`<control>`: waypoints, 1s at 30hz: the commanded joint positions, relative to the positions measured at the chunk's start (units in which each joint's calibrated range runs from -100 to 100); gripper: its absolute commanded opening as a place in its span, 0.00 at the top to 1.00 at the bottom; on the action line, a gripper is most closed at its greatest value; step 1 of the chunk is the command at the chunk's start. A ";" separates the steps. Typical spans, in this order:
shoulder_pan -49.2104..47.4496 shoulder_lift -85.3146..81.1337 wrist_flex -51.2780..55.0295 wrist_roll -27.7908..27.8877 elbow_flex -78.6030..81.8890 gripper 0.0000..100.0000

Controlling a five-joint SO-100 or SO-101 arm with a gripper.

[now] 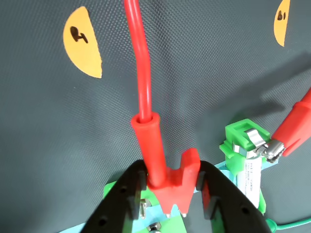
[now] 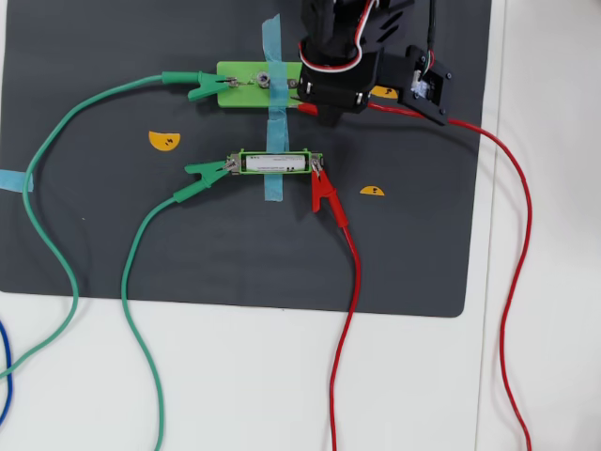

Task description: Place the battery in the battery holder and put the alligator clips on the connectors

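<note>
Across the dark mat (image 2: pixel 113 235), working from nine o'clock toward three in the overhead view, we meet two green clips first: one (image 2: pixel 200 86) bites the left end of the bulb block (image 2: pixel 246 85), the other (image 2: pixel 208 172) the left tab of the battery holder (image 2: pixel 280 163). Blue tape (image 2: pixel 274 122) crosses both green pieces, which we judge pins them against the tug of the wires. We see the battery (image 2: pixel 277 163) already lying in its holder. At the holder's right end a red clip (image 2: pixel 324 194) hangs on, trailing toward five o'clock. Up at one o'clock our gripper (image 1: pixel 170 191) squeezes the last red clip (image 1: pixel 165 165) by its sleeve. We think that pinch holds its teeth open beside the block's right connector, not yet over it.
</note>
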 commanded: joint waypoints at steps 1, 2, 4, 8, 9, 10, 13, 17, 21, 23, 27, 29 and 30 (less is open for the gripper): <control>-0.34 -1.73 -0.01 0.35 -0.29 0.99; -0.84 -1.73 -0.01 0.40 -0.29 0.99; -2.76 -1.73 0.60 0.45 -0.29 0.99; -4.38 -1.73 2.06 0.45 -0.64 0.99; -4.68 -1.73 2.06 0.56 -0.47 0.99; -5.19 -1.73 2.14 0.98 -0.38 0.99; -5.49 -1.99 2.92 1.13 -0.38 0.99; -4.98 -5.64 3.60 1.18 -0.03 0.99; -5.39 -7.18 4.64 1.24 0.67 0.99; -5.19 -7.18 4.64 1.18 0.67 0.99; -5.59 -7.18 5.07 0.92 1.02 0.99; -5.69 -7.26 4.46 0.92 2.25 0.99; -5.69 -7.26 4.46 0.92 2.69 0.99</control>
